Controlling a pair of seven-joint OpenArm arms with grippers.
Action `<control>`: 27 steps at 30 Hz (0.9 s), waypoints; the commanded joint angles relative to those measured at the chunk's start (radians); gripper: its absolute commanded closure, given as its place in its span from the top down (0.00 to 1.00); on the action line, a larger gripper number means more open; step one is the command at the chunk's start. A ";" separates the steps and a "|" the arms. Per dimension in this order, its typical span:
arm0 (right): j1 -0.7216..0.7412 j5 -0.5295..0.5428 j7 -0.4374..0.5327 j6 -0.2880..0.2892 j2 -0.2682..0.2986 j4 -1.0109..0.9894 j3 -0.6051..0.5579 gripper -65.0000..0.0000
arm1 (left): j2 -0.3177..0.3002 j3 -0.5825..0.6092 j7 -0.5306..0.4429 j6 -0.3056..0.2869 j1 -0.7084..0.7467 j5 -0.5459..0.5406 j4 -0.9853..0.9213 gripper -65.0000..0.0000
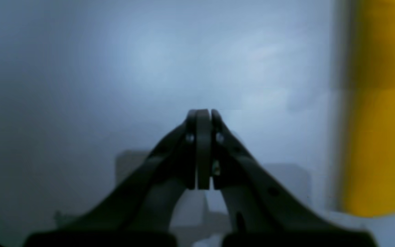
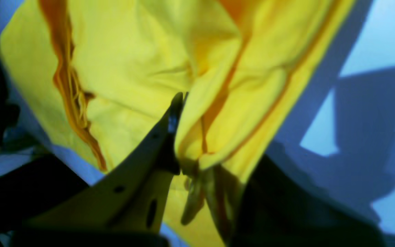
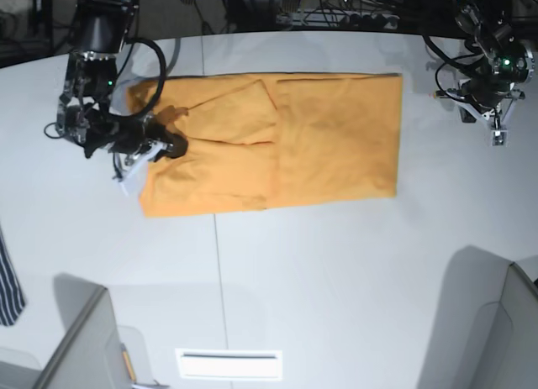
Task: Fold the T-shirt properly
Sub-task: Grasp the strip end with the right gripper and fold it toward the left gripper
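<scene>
The T-shirt (image 3: 277,141) is lying on the white table (image 3: 336,271), up toward the far edge and roughly centered, already folded into a wide rectangle with the sleeves tucked in. There's a visible crease line running front to back around the middle of it, and the part nearer the left edge of the table looks bunched and layered. The right gripper (image 3: 168,145) is down at that end of the shirt, clamped onto a fold of the yellow fabric; in the right wrist view the cloth (image 2: 197,113) is pinched between the jaws, with one finger (image 2: 175,106) showing and the other mostly buried under the material. The left gripper (image 3: 498,137) is over by the far right corner of the table, well apart from the shirt and not touching it. Its jaws are pressed together with nothing between them (image 1: 202,115), hovering above bare table, with only a blurry strip of yellow-orange cloth at the side of the left wrist view. A dark striped garment (image 3: 8,280) hangs off the left edge of the table, near the front.
</scene>
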 commanded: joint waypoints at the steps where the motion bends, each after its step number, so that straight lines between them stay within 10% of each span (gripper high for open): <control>1: 0.019 0.024 0.011 -0.003 0.008 0.050 -0.029 0.00 | -0.010 0.018 -0.017 -0.008 -0.017 -0.022 0.005 0.00; 12: 0.010 0.024 0.025 -0.177 0.002 0.281 -0.224 0.00 | 0.042 0.145 -0.017 -0.005 -0.094 -0.022 -0.113 0.00; 27: 0.016 0.024 0.080 -0.551 0.001 0.492 -0.534 0.00 | 0.045 0.297 -0.017 0.072 -0.096 -0.024 -0.107 0.00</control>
